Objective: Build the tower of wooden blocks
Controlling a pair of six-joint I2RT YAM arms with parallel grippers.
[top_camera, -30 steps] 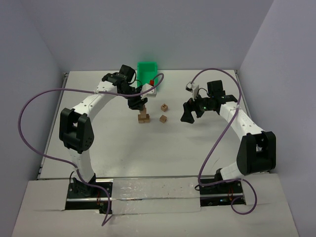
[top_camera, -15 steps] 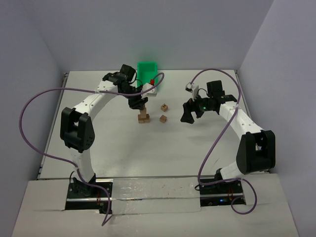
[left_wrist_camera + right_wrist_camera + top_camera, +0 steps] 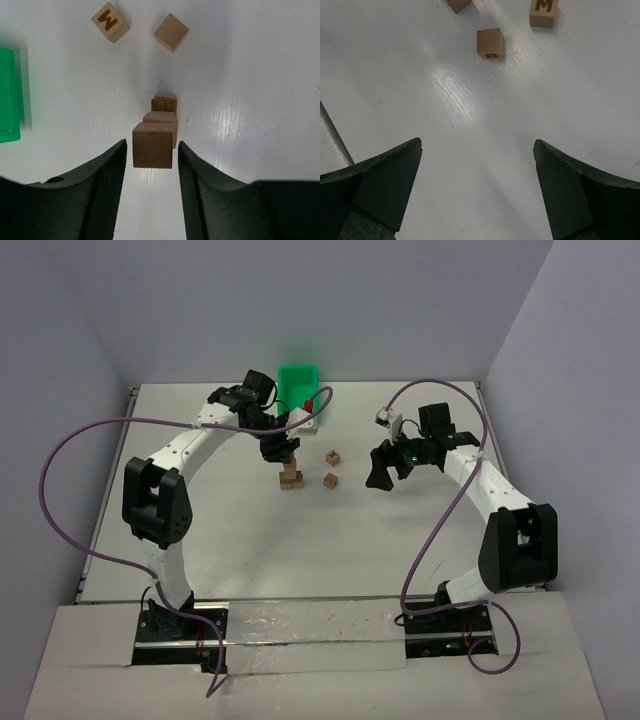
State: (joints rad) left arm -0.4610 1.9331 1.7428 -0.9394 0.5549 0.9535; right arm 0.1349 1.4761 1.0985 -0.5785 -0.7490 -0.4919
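Observation:
The tower (image 3: 161,119) is a short stack of tan wood blocks near the table's middle; in the top view its base (image 3: 291,480) shows below my left gripper (image 3: 280,448). The top cube (image 3: 153,145) rests on the stack between my left gripper's (image 3: 152,148) fingers, with a thin gap on each side, so the jaws are open. Two loose wood blocks lie to the right of the tower: one marked M (image 3: 110,21) and one marked B (image 3: 171,32). My right gripper (image 3: 477,150) hovers wide open over bare table, near the cube marked B (image 3: 490,43).
A green bin (image 3: 297,383) stands at the back, with my left wrist's white camera mount beside it. Purple cables loop off both arms. The M-marked cube (image 3: 543,12) lies at the top of the right wrist view.
My left gripper's jaws have eased apart and let go of the top cube, which stays on the stack. Neither arm has otherwise moved.

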